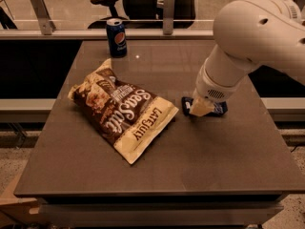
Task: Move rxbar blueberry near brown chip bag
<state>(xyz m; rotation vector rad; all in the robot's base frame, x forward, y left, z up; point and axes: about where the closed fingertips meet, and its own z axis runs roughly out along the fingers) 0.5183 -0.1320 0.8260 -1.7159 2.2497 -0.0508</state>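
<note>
The rxbar blueberry (220, 109) is a small dark navy wrapper at the table's right middle. Its two ends stick out on either side of my gripper (202, 109). The gripper comes down from the big white arm (252, 37) and is shut on the bar, low over the table; I cannot tell whether the bar touches the surface. The brown chip bag (121, 111), crinkled dark brown and cream with "Sea Salt" script, lies flat at the centre left. Its right corner is a short gap left of the bar.
An upright blue Pepsi can (116, 37) stands at the back left of the grey table (157, 175). A glass rail with metal posts (167, 6) runs behind the table, with an office chair beyond it. The table's right edge is close to the arm.
</note>
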